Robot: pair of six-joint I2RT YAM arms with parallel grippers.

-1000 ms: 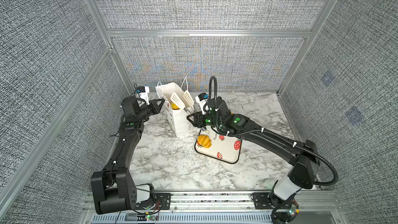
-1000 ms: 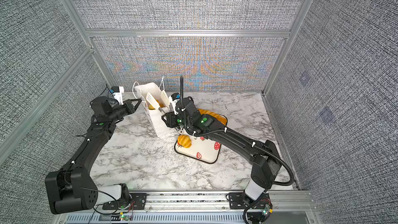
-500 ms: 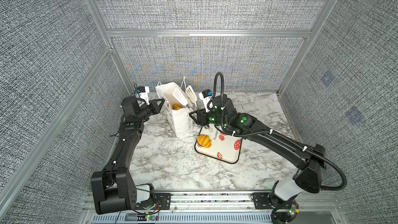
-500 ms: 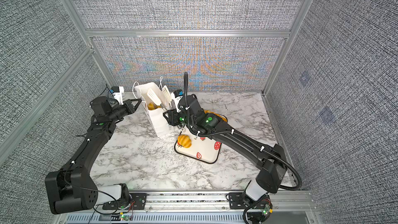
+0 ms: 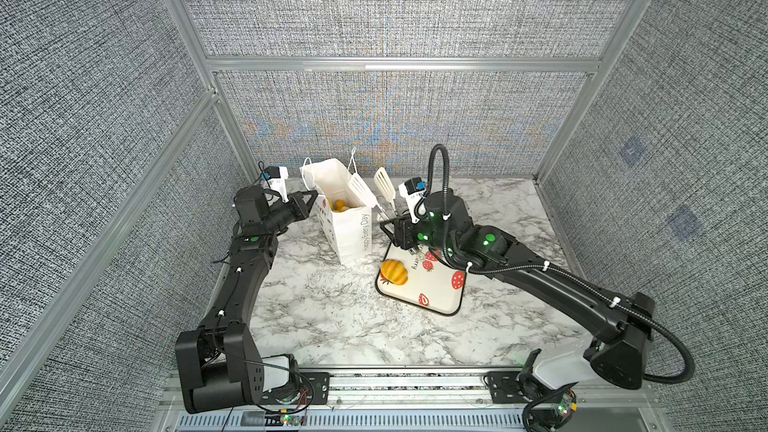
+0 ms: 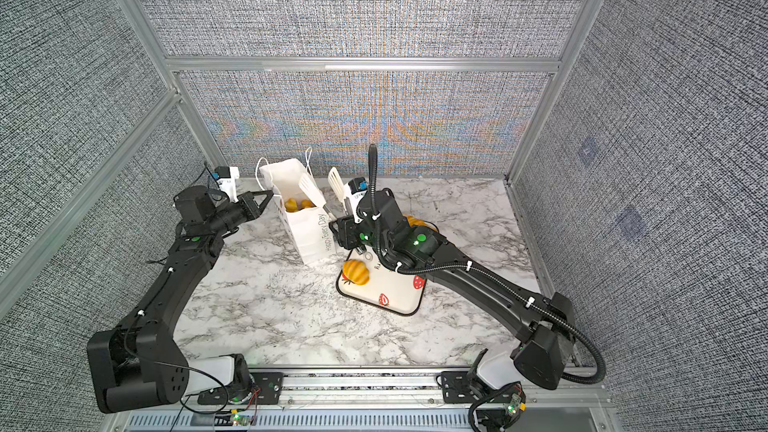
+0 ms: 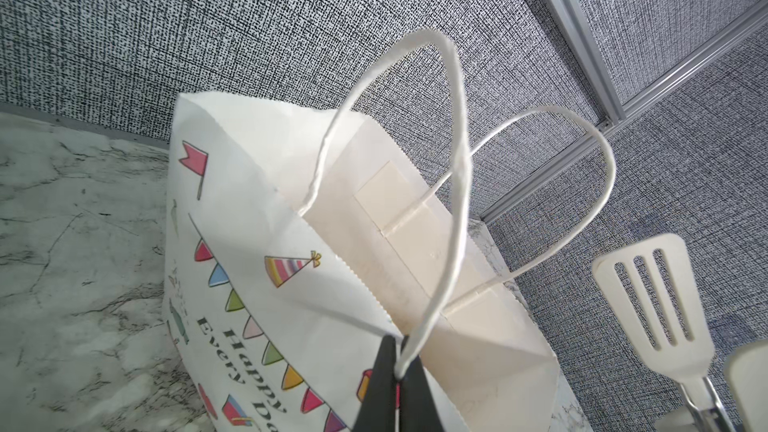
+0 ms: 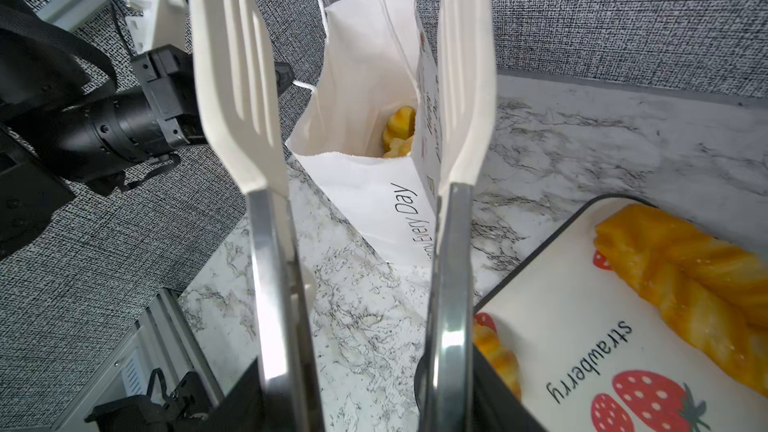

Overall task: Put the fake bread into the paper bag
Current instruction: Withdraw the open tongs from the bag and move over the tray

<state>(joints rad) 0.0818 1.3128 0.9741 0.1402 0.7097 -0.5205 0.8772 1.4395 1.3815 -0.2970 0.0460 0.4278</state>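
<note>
Low at centre frame the bun [image 5: 394, 272] lay on the tray [image 5: 438, 292], just below your right gripper [image 5: 395, 229], the nearer one, clamped on the tongs [image 5: 384, 187] whose empty blades stood apart beside the bag [image 5: 347, 234], its handle [image 7: 460, 160] pinched in your left gripper [image 5: 311, 197].

Grey woven wall panels [image 5: 374, 6], aluminium frame [image 5: 399, 64], marble tabletop [image 5: 353, 317].

Left arm reaches forward at the height of the bag's top, wrist near level. Left claw [image 5: 311, 195] pinched closed on the paper bag [image 5: 349, 230] handle cord. Right arm stretched toward centre. Right claw [image 5: 390, 227] clamped on tongs [image 5: 384, 187], which point upward.
</note>
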